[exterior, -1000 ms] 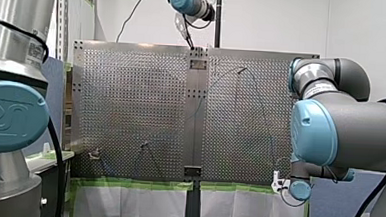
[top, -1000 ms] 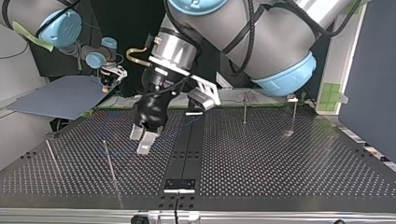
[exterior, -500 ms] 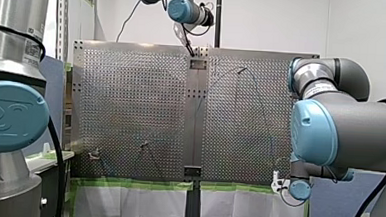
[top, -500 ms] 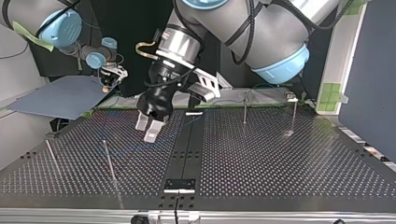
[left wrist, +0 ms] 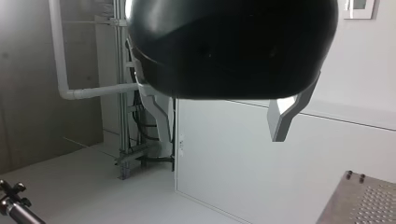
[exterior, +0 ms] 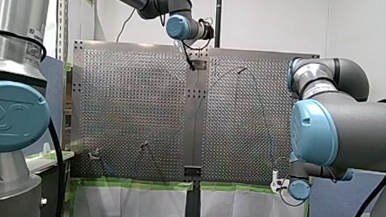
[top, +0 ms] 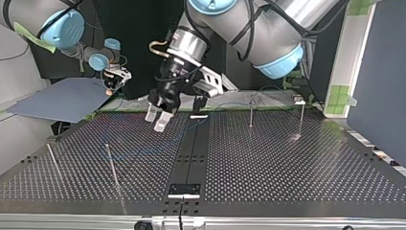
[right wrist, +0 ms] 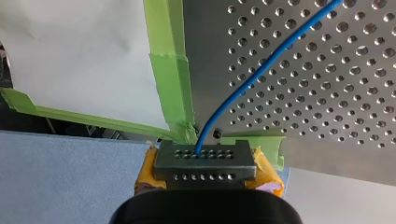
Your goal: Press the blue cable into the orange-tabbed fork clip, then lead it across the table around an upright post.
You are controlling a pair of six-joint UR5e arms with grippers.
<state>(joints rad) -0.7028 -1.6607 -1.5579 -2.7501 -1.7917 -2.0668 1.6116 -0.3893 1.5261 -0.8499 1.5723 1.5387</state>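
The blue cable [right wrist: 261,70] runs from my right gripper [right wrist: 205,154] over the perforated table [right wrist: 336,107]. That gripper has yellow pads and is shut on the cable at the table's corner, edged with green tape. In the top view it [top: 114,81] sits at the far left. My left gripper [top: 156,122], with pale fingers, hangs open and empty above the table near the dark centre strip [top: 189,153]. Its wrist view shows the open gripper [left wrist: 222,135] facing a wall. A thin cable line [exterior: 201,101] crosses the board. A small clip [exterior: 94,155] sits near the front view's lower left.
Upright posts stand at the top view's right [top: 250,112] [top: 300,117] and two leaning rods at its left [top: 112,165] [top: 52,160]. A blue-grey sheet [top: 62,98] lies beyond the table's left corner. A dark panel [top: 378,81] stands at the right.
My left gripper has drawn back toward the arms' side in the top view, still open. My right arm has not moved.
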